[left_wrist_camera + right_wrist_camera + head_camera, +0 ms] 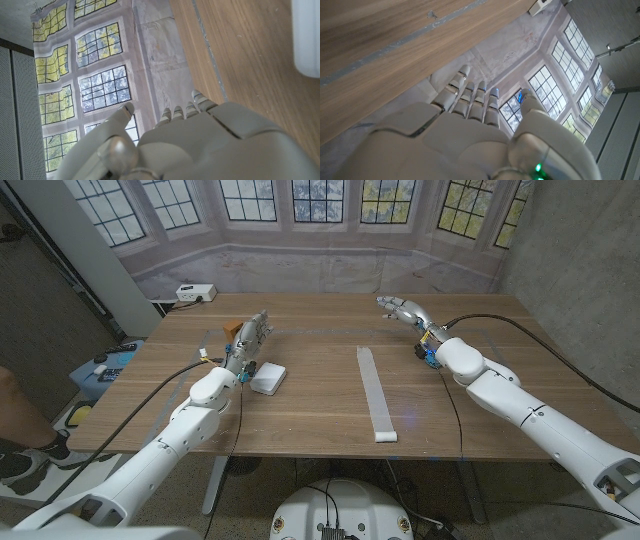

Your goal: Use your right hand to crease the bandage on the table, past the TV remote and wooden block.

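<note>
A long white bandage strip (375,392) lies stretched out on the wooden table (320,415), running from mid-table to the front edge, where its end looks thicker. My right hand (403,309) hovers open near the far edge, to the right of and beyond the strip, with nothing in it; its fingers (470,97) point left, still over the tabletop. My left hand (250,335) is held open at the left, fingers extended (175,116) and holding nothing. A small white flat object (268,378) sits just in front of the left hand, its corner (307,40) in the left wrist view.
A white socket box (195,292) sits on the table's far left corner. Blue items lie on a low surface (108,366) left of the table. Pale tape lines (300,330) cross the far part of the tabletop. Black cables trail along both arms.
</note>
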Tool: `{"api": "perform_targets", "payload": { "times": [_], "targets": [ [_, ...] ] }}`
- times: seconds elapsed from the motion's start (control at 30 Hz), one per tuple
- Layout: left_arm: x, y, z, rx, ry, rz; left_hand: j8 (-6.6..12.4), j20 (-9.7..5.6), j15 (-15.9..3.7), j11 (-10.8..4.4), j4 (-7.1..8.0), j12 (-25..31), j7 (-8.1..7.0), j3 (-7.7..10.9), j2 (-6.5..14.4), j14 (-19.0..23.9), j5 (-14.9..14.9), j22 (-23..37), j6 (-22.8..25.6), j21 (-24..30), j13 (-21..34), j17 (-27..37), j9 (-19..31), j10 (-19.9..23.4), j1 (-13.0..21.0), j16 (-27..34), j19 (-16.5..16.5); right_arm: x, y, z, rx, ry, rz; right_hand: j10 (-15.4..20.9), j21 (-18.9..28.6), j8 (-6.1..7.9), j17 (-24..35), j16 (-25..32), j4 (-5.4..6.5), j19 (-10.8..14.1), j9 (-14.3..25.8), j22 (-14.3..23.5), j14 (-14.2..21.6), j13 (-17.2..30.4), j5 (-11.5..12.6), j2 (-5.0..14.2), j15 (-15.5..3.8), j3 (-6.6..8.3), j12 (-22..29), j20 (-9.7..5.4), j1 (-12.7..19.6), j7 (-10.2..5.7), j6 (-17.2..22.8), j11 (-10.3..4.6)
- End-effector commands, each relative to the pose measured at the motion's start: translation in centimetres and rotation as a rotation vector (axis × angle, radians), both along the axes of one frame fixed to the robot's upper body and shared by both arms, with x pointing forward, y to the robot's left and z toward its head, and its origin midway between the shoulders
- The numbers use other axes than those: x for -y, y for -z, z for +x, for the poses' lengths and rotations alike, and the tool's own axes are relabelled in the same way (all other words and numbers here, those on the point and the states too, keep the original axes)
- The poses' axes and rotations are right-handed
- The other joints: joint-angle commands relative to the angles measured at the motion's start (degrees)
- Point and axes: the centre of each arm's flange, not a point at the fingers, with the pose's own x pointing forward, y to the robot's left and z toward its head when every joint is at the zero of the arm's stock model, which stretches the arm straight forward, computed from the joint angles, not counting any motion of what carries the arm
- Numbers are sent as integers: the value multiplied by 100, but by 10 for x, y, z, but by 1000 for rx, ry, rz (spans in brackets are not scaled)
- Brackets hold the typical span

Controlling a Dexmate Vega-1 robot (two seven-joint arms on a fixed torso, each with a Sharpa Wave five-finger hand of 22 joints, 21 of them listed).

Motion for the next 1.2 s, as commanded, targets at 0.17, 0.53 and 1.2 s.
{"api": "perform_targets", "payload": {
  "times": [0.17, 0.53, 1.2],
  "targets": [
    [8, 3, -2, 2, -7, -10, 40, 29, 26, 14, -53, 12, -12, 23, 3, 20, 25, 32, 7, -27, 8, 17, 34, 26, 67, 1, 41, -19, -17, -7, 97, 98, -218, 229, 6, 48, 6, 46, -149, 167, 13, 18, 186, 34, -23, -15, -258, 45, 61, -265, 278, -17, 237, 2],
    [11, 8, -6, -3, -10, -19, 40, 36, 27, 34, -62, 18, -19, 24, 4, 27, 24, 33, 22, -34, 10, 19, 35, 58, 63, 0, 57, -31, -22, -11, 153, 131, -309, 342, 9, 41, 4, 56, -206, 299, 15, 18, 316, 39, -24, -53, -286, 54, 58, -249, 459, -3, 332, 31],
    [19, 10, -7, -9, -11, -21, 43, 42, 45, 44, -59, 16, -32, 35, 0, 49, 25, 34, 54, -44, 13, 24, 36, 77, 49, 2, 74, -50, -35, -10, 259, 182, -480, 573, -24, -33, -21, 19, -288, 457, 2, 15, 501, 31, -25, -258, -376, 95, 36, -240, 1031, -52, 308, -247]
  ]
}}
